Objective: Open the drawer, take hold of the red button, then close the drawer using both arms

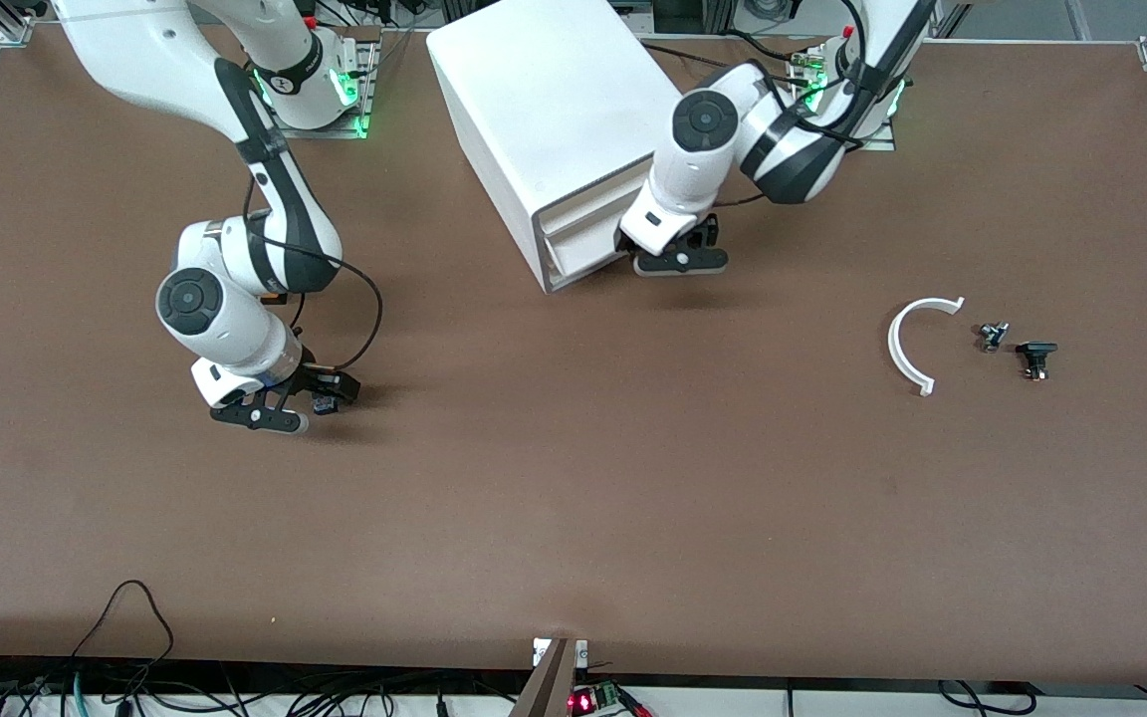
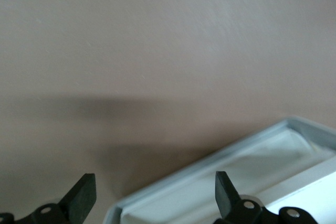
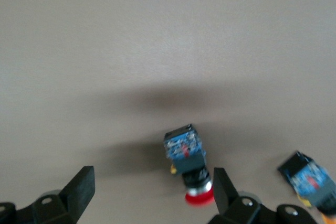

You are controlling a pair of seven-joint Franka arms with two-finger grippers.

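The white cabinet (image 1: 554,110) stands between the arms' bases. No drawer sticks out; the cabinet's rim (image 2: 210,163) and pale inside show in the left wrist view. My left gripper (image 1: 681,261) (image 2: 153,195) is open and empty at the cabinet's front corner, one finger at its front, the other over the table. My right gripper (image 1: 260,416) (image 3: 149,192) is open, low over the table toward the right arm's end. The red-capped button (image 3: 190,167) lies on its side between the fingers, close to one fingertip (image 3: 223,190). In the front view the gripper partly hides it.
A similar button with an orange cap (image 3: 311,182) lies beside the red one. A white curved strip (image 1: 907,344) and two small dark parts (image 1: 993,336) (image 1: 1035,357) lie toward the left arm's end. Cables (image 1: 135,617) hang at the table's front edge.
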